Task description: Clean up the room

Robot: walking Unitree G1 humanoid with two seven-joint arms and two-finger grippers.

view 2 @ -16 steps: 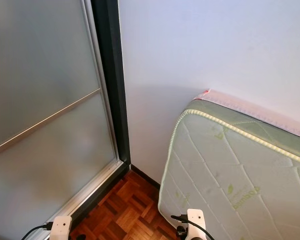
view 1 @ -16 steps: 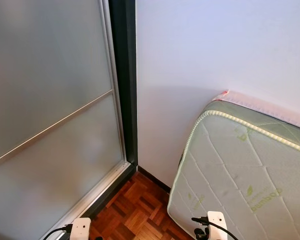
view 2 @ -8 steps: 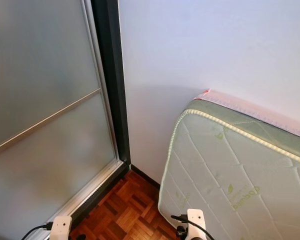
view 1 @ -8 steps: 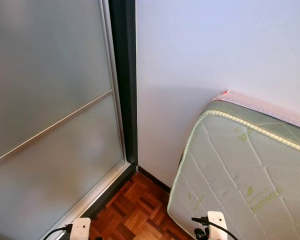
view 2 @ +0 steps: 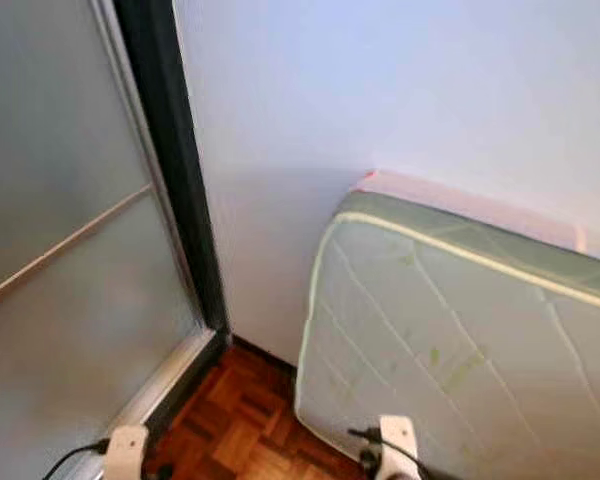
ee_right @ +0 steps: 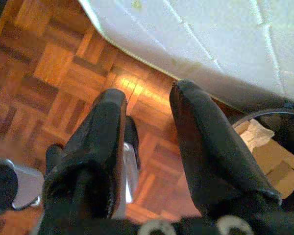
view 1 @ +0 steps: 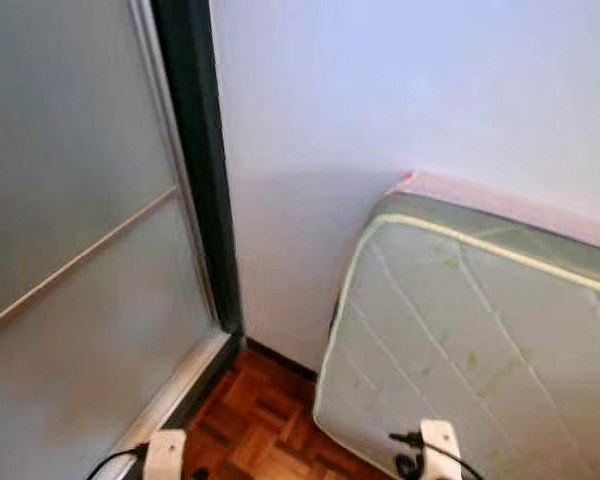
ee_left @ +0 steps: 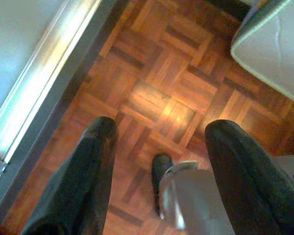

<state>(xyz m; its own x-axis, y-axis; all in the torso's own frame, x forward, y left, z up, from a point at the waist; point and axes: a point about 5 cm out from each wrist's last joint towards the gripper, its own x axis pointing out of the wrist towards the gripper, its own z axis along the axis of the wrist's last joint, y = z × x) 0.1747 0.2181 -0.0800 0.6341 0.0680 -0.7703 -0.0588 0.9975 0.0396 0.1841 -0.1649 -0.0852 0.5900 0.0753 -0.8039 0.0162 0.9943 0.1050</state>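
Both arms hang low, left gripper [ee_left: 159,142] and right gripper [ee_right: 147,110] jaws apart.

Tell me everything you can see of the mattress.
The mattress stands on its edge, tilted back against the white wall, its lower edge on the parquet floor. Its face is pale green quilted fabric with diagonal stitch lines and faint green printed marks, blurred here. Cream piping runs round the rounded corner and along the top. A green side band sits above that, with a pink strip behind it against the wall. It fills the right of the corner, apart from the frosted sliding door.
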